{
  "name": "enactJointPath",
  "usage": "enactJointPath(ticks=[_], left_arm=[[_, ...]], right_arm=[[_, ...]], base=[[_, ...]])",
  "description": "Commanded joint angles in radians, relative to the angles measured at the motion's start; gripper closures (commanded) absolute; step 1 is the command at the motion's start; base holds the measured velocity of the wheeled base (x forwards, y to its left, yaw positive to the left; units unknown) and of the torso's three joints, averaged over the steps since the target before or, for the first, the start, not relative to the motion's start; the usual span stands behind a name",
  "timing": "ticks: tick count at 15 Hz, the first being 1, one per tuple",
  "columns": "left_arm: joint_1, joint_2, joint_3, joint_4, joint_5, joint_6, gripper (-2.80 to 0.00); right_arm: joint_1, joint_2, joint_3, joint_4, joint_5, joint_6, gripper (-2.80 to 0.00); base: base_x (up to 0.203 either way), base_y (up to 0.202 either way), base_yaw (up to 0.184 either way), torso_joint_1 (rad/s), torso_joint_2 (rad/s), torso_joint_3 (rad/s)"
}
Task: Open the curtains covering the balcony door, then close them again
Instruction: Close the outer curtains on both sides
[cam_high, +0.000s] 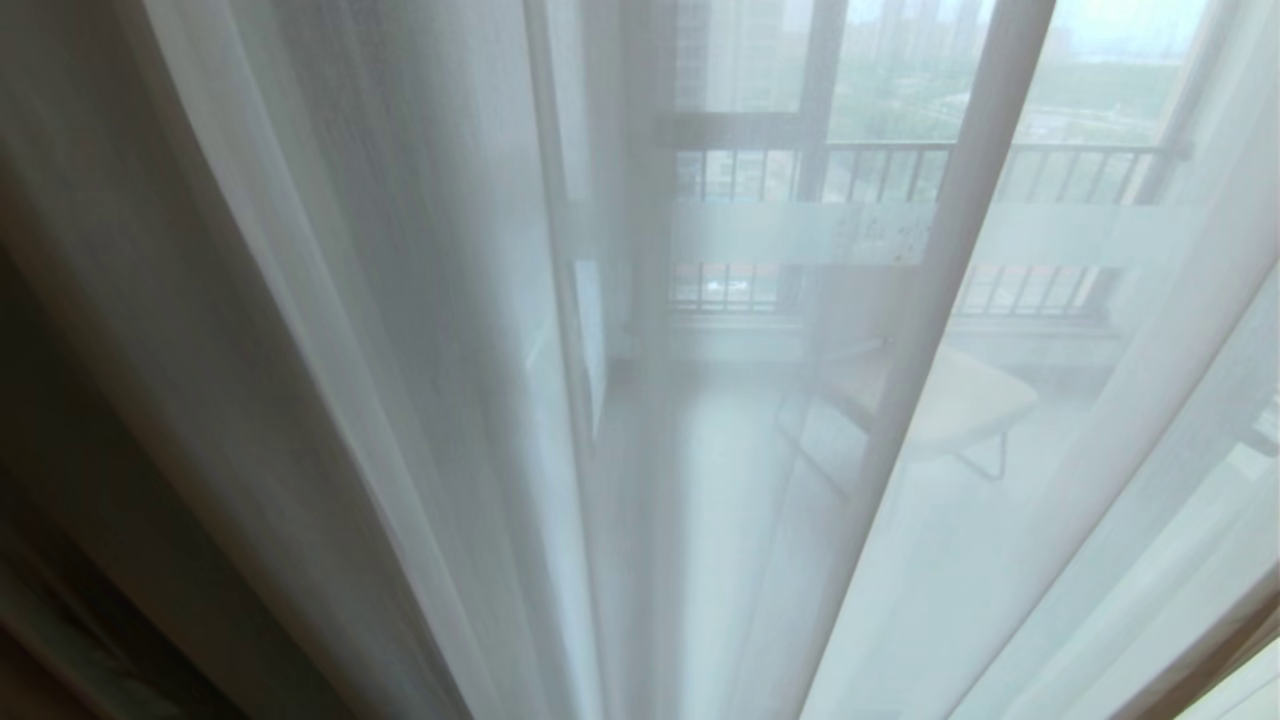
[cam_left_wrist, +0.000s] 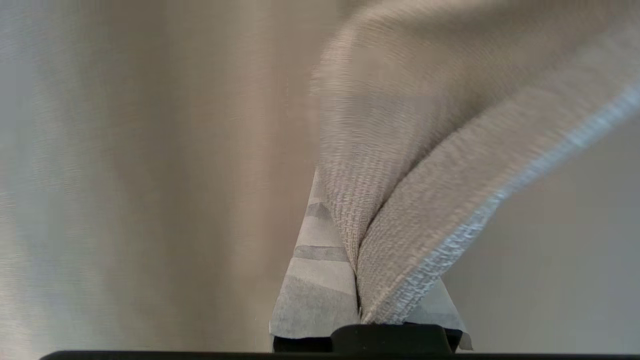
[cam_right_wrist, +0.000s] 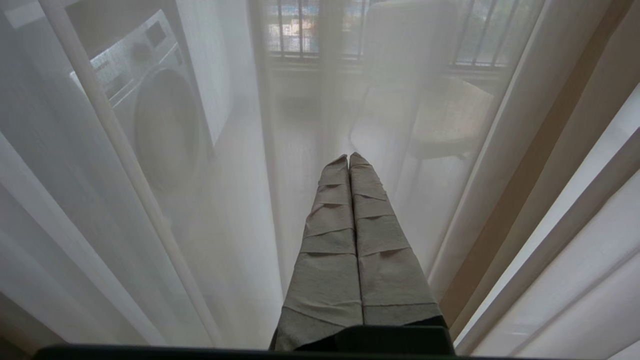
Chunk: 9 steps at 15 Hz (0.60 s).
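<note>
While the curtains hang in long vertical folds over the balcony door, the left gripper is clenched on a beige fold. Right gripper is empty with its fingers pressed together, close to the sheer layer.

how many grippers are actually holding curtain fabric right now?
1. The left gripper is shut on a fold of the opaque beige curtain. The right gripper is shut on nothing, pointing at the sheer curtain.
</note>
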Motion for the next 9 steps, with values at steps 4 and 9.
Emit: enactJointPath(ticks=[4, 9], left_arm=[[-0.033, -0.217, 0.1, 0.044, -0.022, -0.091, 0.0], [-0.132, -0.424, 0.212, 0.129, -0.129, -0.179, 0.0]], right_arm=[[0.0, 0.0, 0.0, 0.0, 0.0, 0.0, 0.0], [0.0, 0.0, 0.0, 0.0, 0.0, 0.0, 0.0]], base=[[0.0, 0.0, 0.0, 0.0, 0.0, 0.0], [0.0, 0.0, 0.0, 0.0, 0.0, 0.0]])
